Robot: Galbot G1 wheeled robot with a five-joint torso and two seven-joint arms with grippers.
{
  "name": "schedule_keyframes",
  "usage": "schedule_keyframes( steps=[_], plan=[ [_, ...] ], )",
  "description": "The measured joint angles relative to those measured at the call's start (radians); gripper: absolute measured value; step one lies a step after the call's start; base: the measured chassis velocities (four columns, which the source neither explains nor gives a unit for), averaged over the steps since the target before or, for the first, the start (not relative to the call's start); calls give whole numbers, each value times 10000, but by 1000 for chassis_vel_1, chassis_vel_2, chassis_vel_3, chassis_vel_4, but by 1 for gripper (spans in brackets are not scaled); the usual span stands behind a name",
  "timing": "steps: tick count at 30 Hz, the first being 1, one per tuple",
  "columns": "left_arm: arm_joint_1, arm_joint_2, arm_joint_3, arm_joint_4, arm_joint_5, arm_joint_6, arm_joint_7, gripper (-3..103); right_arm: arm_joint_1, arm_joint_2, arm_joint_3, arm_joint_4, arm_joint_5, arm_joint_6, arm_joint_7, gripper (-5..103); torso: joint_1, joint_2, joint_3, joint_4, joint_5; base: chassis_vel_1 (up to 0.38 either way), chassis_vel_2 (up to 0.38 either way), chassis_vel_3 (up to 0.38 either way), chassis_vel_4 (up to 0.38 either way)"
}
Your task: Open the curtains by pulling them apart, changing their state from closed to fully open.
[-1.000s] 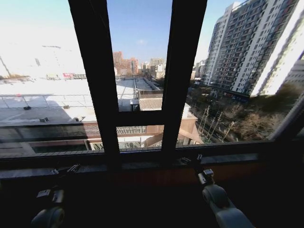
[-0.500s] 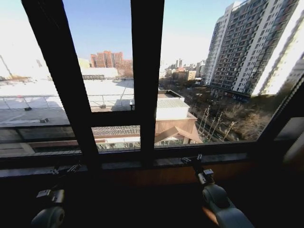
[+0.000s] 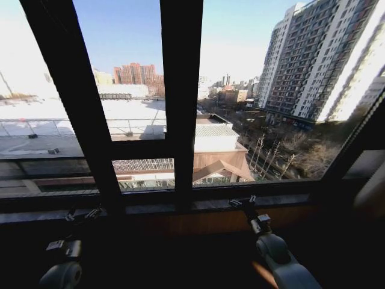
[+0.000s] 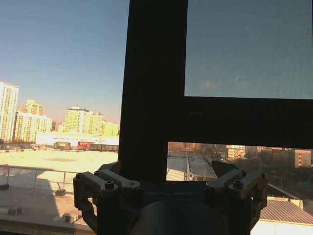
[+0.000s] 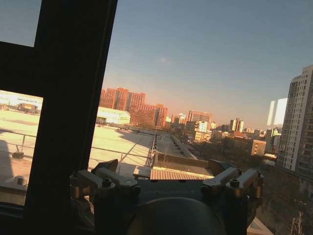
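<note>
A wide window (image 3: pixel 180 90) with thick, dark, straight-edged frame bars looks out on flat pale roofs and a tall grey tower block (image 3: pixel 313 60). Low in the head view, the left gripper (image 3: pixel 81 215) and right gripper (image 3: pixel 242 203), both of dark jointed metal, point at the dim window sill (image 3: pixel 180 208), each with fingers spread apart and grasping nothing. At the far right edge a pale, soft-looking strip may be the curtains (image 3: pixel 374 192); I cannot tell for sure.
</note>
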Motion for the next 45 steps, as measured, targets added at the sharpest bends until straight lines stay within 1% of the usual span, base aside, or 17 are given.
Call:
schedule_keyframes(
  steps=[6, 15, 18, 19, 20, 22, 24, 25, 26, 29, 31, 34, 36, 40, 42, 45],
  plan=[
    [0, -3, 2, 0, 0, 0, 0, 100, 0, -2, 1, 0, 0, 0, 0, 100, 1, -1, 1, 0, 2, 136, -157, -132, 178],
    [0, -2, 2, 0, 0, 0, 1, 100, 0, -1, 1, 0, 0, 0, 0, 100, -3, 1, 0, 1, -2, 245, -300, -238, 290],
    [0, -2, 1, 1, 0, 0, -1, 100, 0, -1, 1, 0, 0, 0, 0, 100, -2, 1, -1, 6, -4, 247, -422, -254, 412],
    [0, -3, 3, 1, 0, 0, -1, 100, -1, -1, 0, 0, 0, 0, 0, 100, -5, 2, -2, 0, -8, 248, -463, -231, 440],
    [0, -3, 3, 1, 0, 0, -1, 100, -1, -1, 0, 0, 0, 0, 0, 100, -5, 2, -2, 0, -8, 248, -463, -231, 440],
    [0, -3, 3, -5, 0, -1, 1, 100, 0, -2, 2, 0, 0, 0, 0, 100, -9, 6, -3, -1, 7, 258, -485, -233, 492],
    [0, -4, 4, -4, 0, -1, 1, 100, 0, -2, 2, -1, 0, 0, 0, 100, -7, 3, 0, -1, 8, 273, -534, -244, 525],
    [0, -3, 4, -3, 0, -1, 1, 100, 0, -2, 2, -1, 0, 0, 0, 100, -2, 0, 3, 0, 7, 259, -534, -244, 516],
    [0, -4, 5, -3, 0, -1, 1, 100, 0, -2, 2, -2, 0, 0, 0, 100, 1, 0, 3, 1, -2, 259, -485, -241, 516],
    [0, -4, 6, -4, 0, -2, 4, 100, 0, -3, 3, -1, 0, 0, 0, 100, 0, 0, 0, -2, 7, 177, -454, -189, 475],
    [0, -5, 6, -4, 0, -2, 4, 100, 0, -4, 3, -1, 0, 0, 0, 100, -4, 2, -1, 0, -3, 209, -420, -209, 422],
    [1, -5, 6, -4, 0, -2, 4, 100, 0, -3, 3, -1, 0, -1, 0, 100, -3, 2, 0, 0, -3, 257, -363, -262, 348],
    [2, -5, 4, -3, 0, -1, 3, 100, -3, -3, 3, -1, 0, 0, 0, 100, -12, 7, -4, 2, 5, 226, -177, -237, 263],
    [2, -4, 0, -2, 0, -2, 1, 100, -3, -2, 2, -1, 0, 0, 0, 100, -12, 11, -6, 3, 0, 108, -18, -162, 62],
    [1, -4, 0, 0, 0, -2, 1, 100, -3, -3, 2, -1, 0, 0, 0, 100, -7, 5, -2, -1, -11, 33, 39, -63, -29],
    [-2, -4, 1, 0, 0, -2, 1, 100, -1, -2, 2, -1, 0, 0, 0, 100, 7, -5, 4, 0, -1, 8, 48, 11, -69]
  ],
)
